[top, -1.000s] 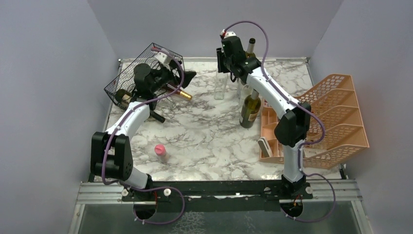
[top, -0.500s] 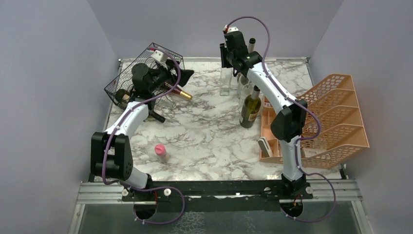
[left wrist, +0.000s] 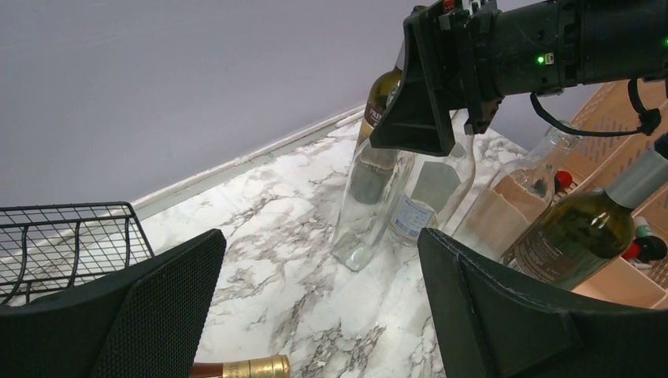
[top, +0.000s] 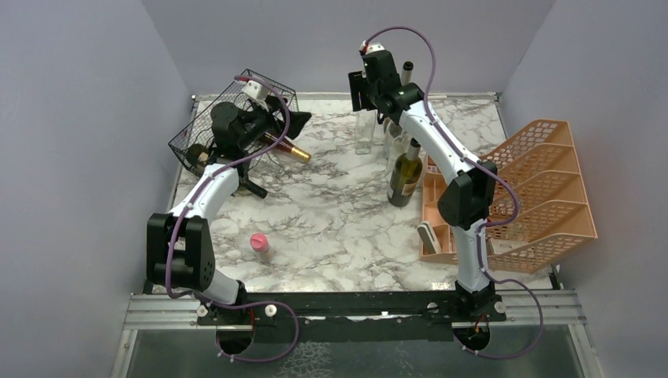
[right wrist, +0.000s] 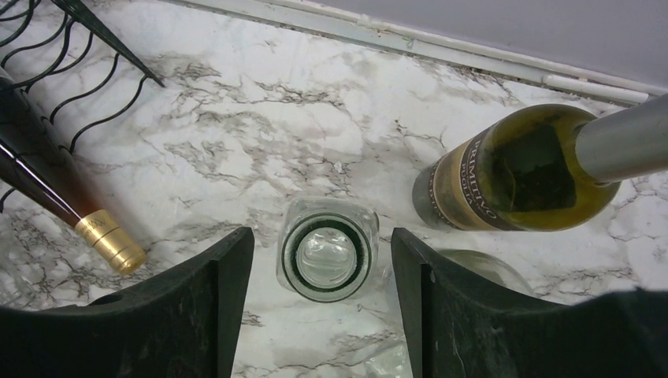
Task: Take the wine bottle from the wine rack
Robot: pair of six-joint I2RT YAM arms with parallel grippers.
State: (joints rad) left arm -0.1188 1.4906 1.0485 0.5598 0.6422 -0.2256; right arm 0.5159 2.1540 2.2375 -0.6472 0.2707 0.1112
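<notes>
The black wire wine rack (top: pixel 206 130) lies tilted at the rear left. The wine bottle (top: pixel 285 147) rests in it, its gold-foiled neck poking out to the right. My left gripper (top: pixel 293 124) hovers open high above that neck; in the left wrist view the gold cap (left wrist: pixel 244 368) shows at the bottom edge between the wide-spread fingers (left wrist: pixel 118 315), untouched. My right gripper (top: pixel 361 90) hangs over a clear glass bottle (right wrist: pixel 327 256) at the rear centre, open, with a gap on each side of the bottle's mouth.
A green wine bottle (top: pixel 406 177) stands beside the peach tiered organizer (top: pixel 543 189) on the right. Another dark bottle (right wrist: pixel 520 169) and more glass bottles (left wrist: pixel 512 213) cluster near the clear one. A small pink object (top: pixel 258 242) sits at front left.
The right arm moved a little over the clear bottle, which shifted slightly right, and its jaws now stand apart. The left arm barely moved.
</notes>
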